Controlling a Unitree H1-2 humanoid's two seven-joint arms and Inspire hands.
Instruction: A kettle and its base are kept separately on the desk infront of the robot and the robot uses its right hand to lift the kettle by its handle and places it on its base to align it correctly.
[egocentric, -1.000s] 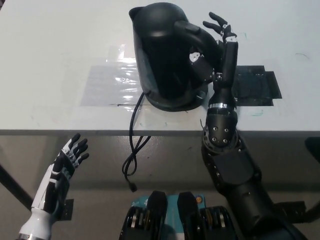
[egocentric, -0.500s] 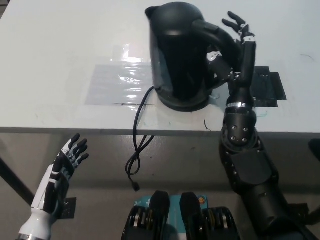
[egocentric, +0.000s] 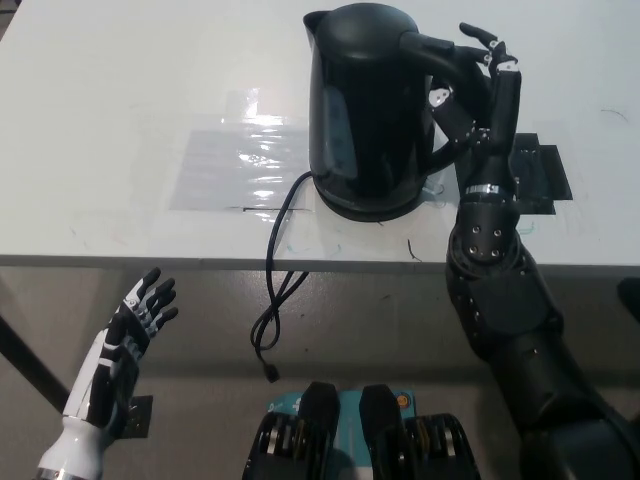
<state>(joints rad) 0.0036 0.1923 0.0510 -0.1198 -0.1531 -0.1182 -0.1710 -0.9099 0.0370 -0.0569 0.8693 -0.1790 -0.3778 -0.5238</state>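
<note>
Over the last second the kettle (egocentric: 372, 110) has slid to the robot's right and now stands upright on its base (egocentric: 375, 205) near the worktop's (egocentric: 110, 120) front edge, the right robot hand (egocentric: 480, 95) wrapped around the handle (egocentric: 450, 65); it looks seated, so letting go seems next. The left robot hand (egocentric: 135, 325) hangs spread below the pale worktop, the cord (egocentric: 272, 300) dangling over the edge toward the floor.
</note>
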